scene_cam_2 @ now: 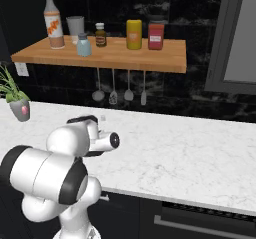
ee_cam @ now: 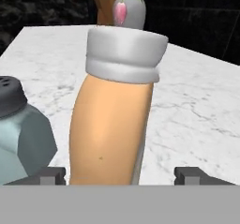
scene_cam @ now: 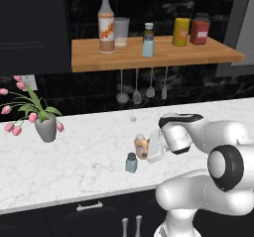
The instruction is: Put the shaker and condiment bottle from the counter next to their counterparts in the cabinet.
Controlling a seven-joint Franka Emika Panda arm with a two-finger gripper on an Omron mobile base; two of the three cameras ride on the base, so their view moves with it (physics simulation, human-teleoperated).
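My gripper (ee_cam: pixel 123 175) stands open around the condiment bottle (ee_cam: pixel 112 110) on the counter (scene_cam: pixel 74 151) — not gripping it. No label readable. The shaker (scene_cam: pixel 131 162) sits just left; my hand half-hides the bottle from the base.

No label or text here is legible.

On the long white marble counter (scene_cam: pixel 74 156), the squat orange condiment bottle (ee_cam: pixel 112 124) is standing between my fingertips (ee_cam: pixel 47 175), the small pale blue shaker (scene_cam: pixel 131 162) sitting just beside it, a grey vase of pink tulips (scene_cam: pixel 45 128) standing well behind.
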